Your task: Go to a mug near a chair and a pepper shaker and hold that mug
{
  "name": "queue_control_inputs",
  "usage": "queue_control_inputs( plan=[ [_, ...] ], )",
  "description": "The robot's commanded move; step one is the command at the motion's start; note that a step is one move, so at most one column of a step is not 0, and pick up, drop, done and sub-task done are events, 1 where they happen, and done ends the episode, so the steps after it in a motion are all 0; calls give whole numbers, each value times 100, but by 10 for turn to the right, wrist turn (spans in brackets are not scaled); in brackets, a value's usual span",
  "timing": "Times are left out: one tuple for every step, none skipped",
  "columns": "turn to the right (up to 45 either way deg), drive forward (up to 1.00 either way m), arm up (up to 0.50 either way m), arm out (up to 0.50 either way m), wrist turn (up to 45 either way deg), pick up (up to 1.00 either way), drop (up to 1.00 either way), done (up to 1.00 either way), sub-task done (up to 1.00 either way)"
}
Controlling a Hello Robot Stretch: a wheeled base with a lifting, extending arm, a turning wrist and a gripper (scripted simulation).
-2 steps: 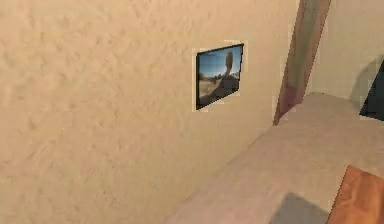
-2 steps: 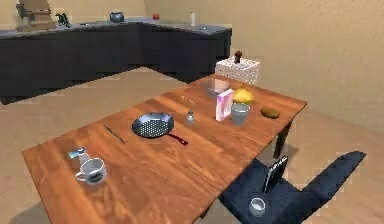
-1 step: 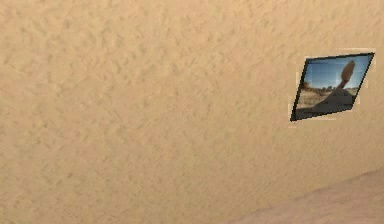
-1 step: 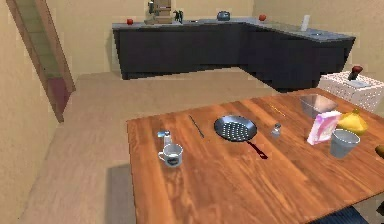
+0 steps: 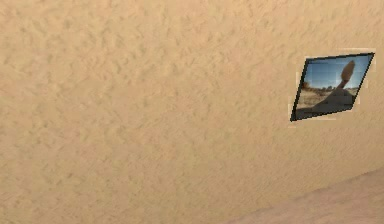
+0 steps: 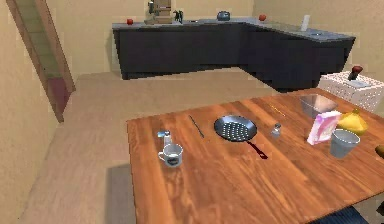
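Observation:
A grey-white mug stands near the left end of a wooden table in the arm side view. Just behind it is a small shaker with a light top. A second small shaker stands farther right, past a dark frying pan with a red handle.
On the table's right end are a pink box, a blue-grey cup and a yellow object. Dark kitchen counters line the far wall, with bare floor before them. The forward view faces a tan wall with a picture.

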Motion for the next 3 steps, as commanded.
queue_control_inputs(
  plan=[
    [0,0,22,0,0,0,0,0,0],
    [0,0,0,48,0,0,0,0,0],
    [0,0,0,0,450,0,0,0,0]
  ],
)
